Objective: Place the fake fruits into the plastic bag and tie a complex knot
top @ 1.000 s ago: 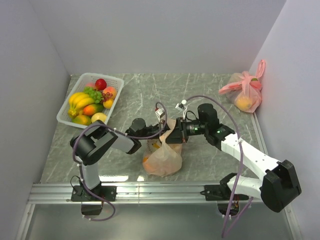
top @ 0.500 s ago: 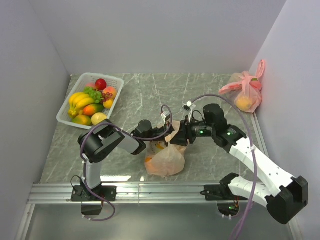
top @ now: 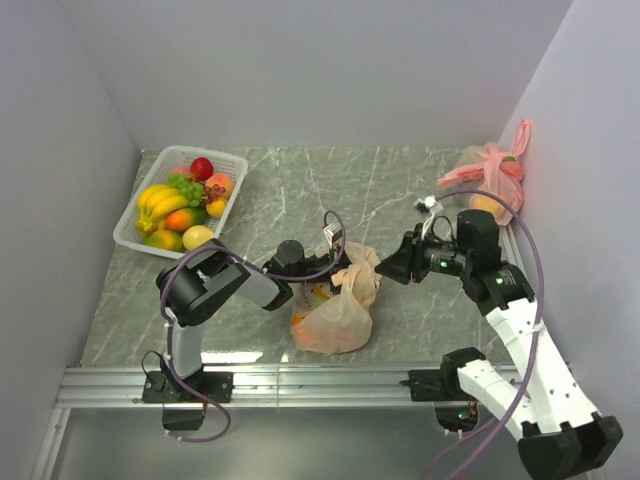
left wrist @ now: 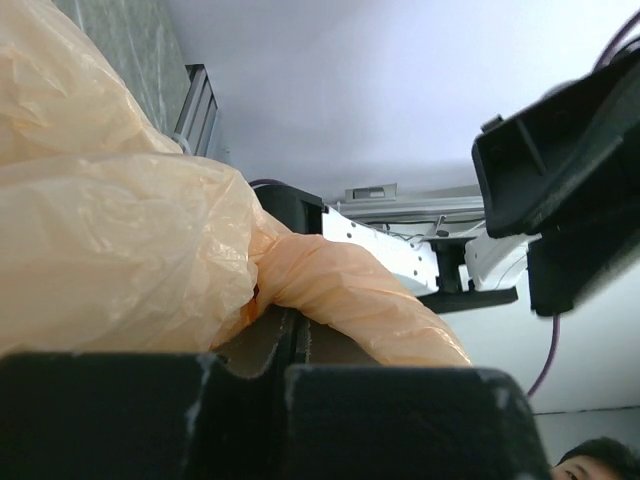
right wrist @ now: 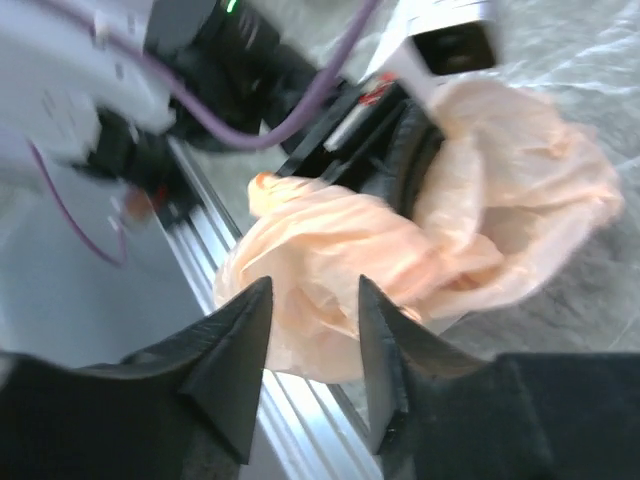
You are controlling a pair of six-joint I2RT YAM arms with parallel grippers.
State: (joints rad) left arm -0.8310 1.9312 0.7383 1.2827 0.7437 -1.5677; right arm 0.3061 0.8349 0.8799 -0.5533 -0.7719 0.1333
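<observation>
Centrally on the grey marbled surface (top: 300, 190) sits the crinkly translucent peach-orange plastic bag (top: 330, 315), its twisted neck pinched in the left tool (top: 324, 271); the right tool (top: 388, 270) hangs partly open just beside it, empty.

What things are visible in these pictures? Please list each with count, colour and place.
fake fruits: one heap, yellow, green, red, orange; in the basket
basket: one, white; table's far left
plastic bag: one, peach-orange; table centre
pink bag: one, tied, yellow fruit inside; far right corner
table: one, grey marbled; under everything
left gripper: one, black; shut on the plastic bag's top
right gripper: one, black; open, apart from the plastic bag
</observation>
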